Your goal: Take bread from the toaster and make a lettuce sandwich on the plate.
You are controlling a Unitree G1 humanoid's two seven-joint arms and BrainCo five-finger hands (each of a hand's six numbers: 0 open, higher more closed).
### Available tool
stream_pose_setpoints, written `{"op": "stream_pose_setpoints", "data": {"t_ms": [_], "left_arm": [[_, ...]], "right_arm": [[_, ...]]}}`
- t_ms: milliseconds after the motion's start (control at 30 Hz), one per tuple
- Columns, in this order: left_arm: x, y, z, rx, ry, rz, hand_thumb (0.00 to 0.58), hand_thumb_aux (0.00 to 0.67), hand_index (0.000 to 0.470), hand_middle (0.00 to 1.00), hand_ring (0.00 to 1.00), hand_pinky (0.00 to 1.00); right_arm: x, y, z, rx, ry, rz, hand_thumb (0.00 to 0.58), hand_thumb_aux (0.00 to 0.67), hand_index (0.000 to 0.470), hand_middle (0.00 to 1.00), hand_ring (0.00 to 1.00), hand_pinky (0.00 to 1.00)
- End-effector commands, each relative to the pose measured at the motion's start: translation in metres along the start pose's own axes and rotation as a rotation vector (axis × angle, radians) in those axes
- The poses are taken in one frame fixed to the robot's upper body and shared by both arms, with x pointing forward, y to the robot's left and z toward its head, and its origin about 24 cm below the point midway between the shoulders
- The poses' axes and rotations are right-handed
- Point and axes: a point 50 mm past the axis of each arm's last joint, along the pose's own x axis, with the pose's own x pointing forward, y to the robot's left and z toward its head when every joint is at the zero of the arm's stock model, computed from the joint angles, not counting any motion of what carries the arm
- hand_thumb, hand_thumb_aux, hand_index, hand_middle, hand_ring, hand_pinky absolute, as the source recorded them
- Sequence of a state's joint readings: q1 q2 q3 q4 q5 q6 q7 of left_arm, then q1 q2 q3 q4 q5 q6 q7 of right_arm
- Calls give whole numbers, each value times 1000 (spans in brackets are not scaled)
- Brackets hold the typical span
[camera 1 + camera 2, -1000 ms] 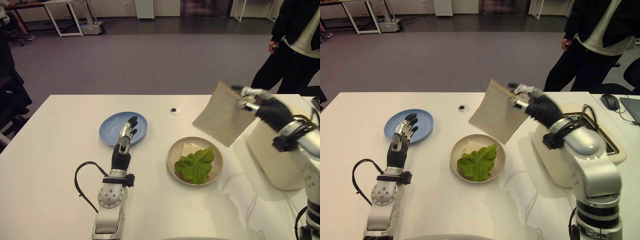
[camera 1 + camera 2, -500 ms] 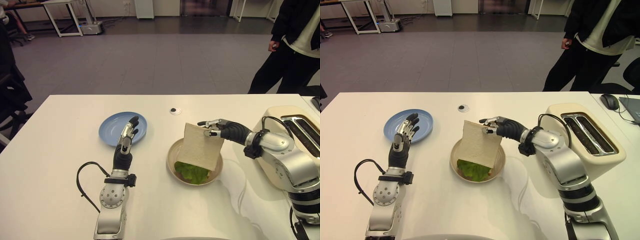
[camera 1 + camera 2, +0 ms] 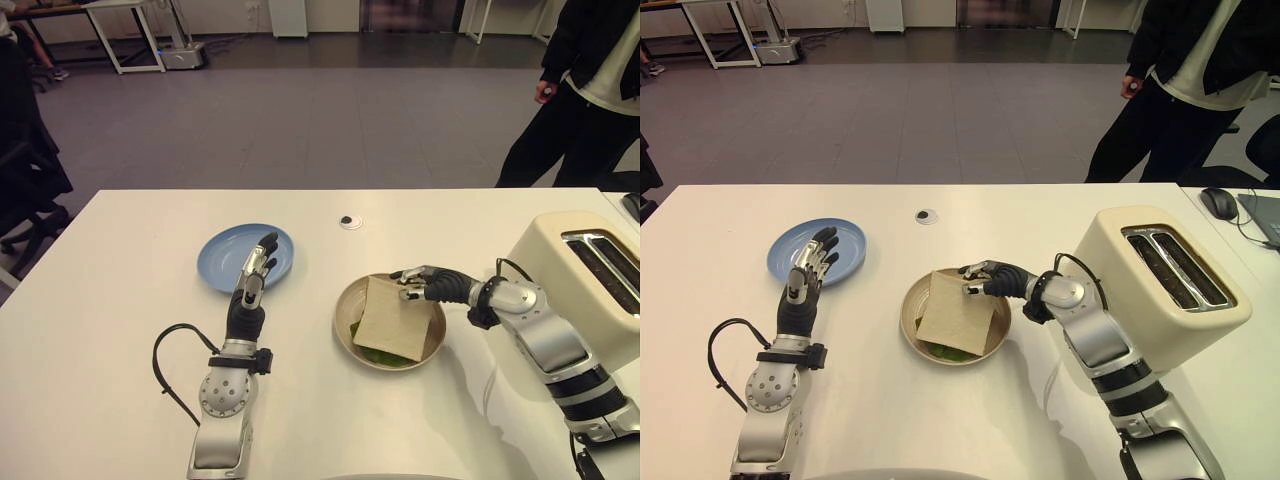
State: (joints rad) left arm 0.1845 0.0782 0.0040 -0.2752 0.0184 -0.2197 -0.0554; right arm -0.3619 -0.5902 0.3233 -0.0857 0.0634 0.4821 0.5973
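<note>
A tan bowl-like plate [image 3: 345,310] sits mid-table with green lettuce [image 3: 366,353] peeking out under a slice of bread [image 3: 397,320]. My right hand [image 3: 425,283] pinches the slice's far upper corner, and the slice lies slanted over the lettuce. The cream toaster [image 3: 1160,290] stands at the right with two dark slots on top. My left hand [image 3: 250,283] is held above the table by the blue plate [image 3: 225,250], fingers straight and holding nothing.
A small black-and-white disc [image 3: 349,220] lies on the far middle of the table. A black cable [image 3: 170,365] loops beside my left forearm. A computer mouse [image 3: 1221,203] lies at the far right.
My right hand carried the bread slice from up near the toaster down and left, laying it onto the lettuce in the tan plate. The left hand stayed put.
</note>
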Motion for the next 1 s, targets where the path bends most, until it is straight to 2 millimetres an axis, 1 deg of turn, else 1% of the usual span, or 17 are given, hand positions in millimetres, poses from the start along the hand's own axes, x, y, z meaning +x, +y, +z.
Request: {"op": "stream_pose_setpoints", "data": {"t_ms": [33, 167, 267, 333, 400, 467, 500, 533, 567, 600, 633, 667, 700, 733, 767, 900, 1000], "left_arm": [[-2, 0, 0, 6, 11, -11, 0, 0, 0, 0, 0, 0], [-3, 0, 0, 18, 11, -23, 0, 0, 0, 0, 0, 0], [-4, -1, 0, 19, 12, -26, 0, 0, 0, 0, 0, 0], [-4, -2, 0, 17, 13, -29, 0, 0, 0, 0, 0, 0], [-5, -3, 0, 12, 14, -39, 0, 0, 0, 0, 0, 0], [-5, -5, 1, -10, 16, -62, 0, 0, 0, 0, 0, 0], [-6, -7, 2, -30, 18, -81, 0, 0, 0, 0, 0, 0], [-6, -8, 3, -36, 16, -110, 0, 0, 0, 0, 0, 0], [-6, -12, 6, -31, 11, -164, 9, 5, 4, 0, 0, 0], [-7, -18, 8, -10, 4, -234, 487, 402, 282, 0, 0, 0], [-9, -24, 9, 17, 7, -313, 580, 670, 470, 35, 35, 35], [-12, -32, 11, 62, 7, -413, 580, 670, 470, 349, 349, 349], [-15, -38, 12, 114, -1, -485, 580, 670, 470, 722, 722, 722], [-17, -43, 14, 151, -12, -552, 580, 670, 470, 839, 839, 839], [-18, -46, 17, 183, -27, -602, 580, 670, 470, 1000, 1000, 1000], [-23, -56, 28, 346, -85, -826, 580, 670, 470, 1000, 1000, 1000], [-38, -70, 28, 542, -96, -1082, 580, 670, 470, 1000, 1000, 1000]], "right_arm": [[6, -5, -4, -23, -1, -23, 0, 0, 0, 0, 0, 0], [6, -17, 16, -21, -128, -94, 0, 0, 0, 0, 0, 0], [-1, -27, 32, -13, -228, -155, 0, 0, 0, 0, 0, 0], [-10, -30, 45, -30, -330, -193, 0, 0, 0, 0, 0, 0], [-26, -31, 56, -16, -463, -241, 0, 0, 0, 0, 0, 0], [-41, -28, 60, -16, -544, -286, 0, 0, 0, 0, 0, 0], [-46, -25, 60, -1, -574, -302, 478, 389, 273, 0, 0, 0], [-52, -19, 60, 14, -611, -302, 493, 410, 288, 0, 0, 0], [-57, -10, 57, 36, -628, -293, 580, 670, 470, 0, 0, 0], [-60, 1, 52, 32, -634, -265, 580, 670, 470, 220, 220, 220], [-63, 12, 48, 13, -629, -237, 580, 670, 470, 557, 557, 557], [-66, 21, 44, -17, -619, -209, 580, 670, 470, 886, 886, 886], [-70, 30, 41, -60, -613, -175, 580, 670, 470, 1000, 1000, 1000], [-74, 37, 38, -102, -605, -142, 580, 670, 470, 1000, 1000, 1000], [-76, 44, 35, -143, -588, -101, 580, 670, 470, 1000, 1000, 1000], [-83, 72, 20, -313, -505, 105, 580, 670, 470, 1000, 1000, 1000], [-89, 100, 11, -413, -437, 298, 580, 670, 470, 1000, 1000, 1000]]}}
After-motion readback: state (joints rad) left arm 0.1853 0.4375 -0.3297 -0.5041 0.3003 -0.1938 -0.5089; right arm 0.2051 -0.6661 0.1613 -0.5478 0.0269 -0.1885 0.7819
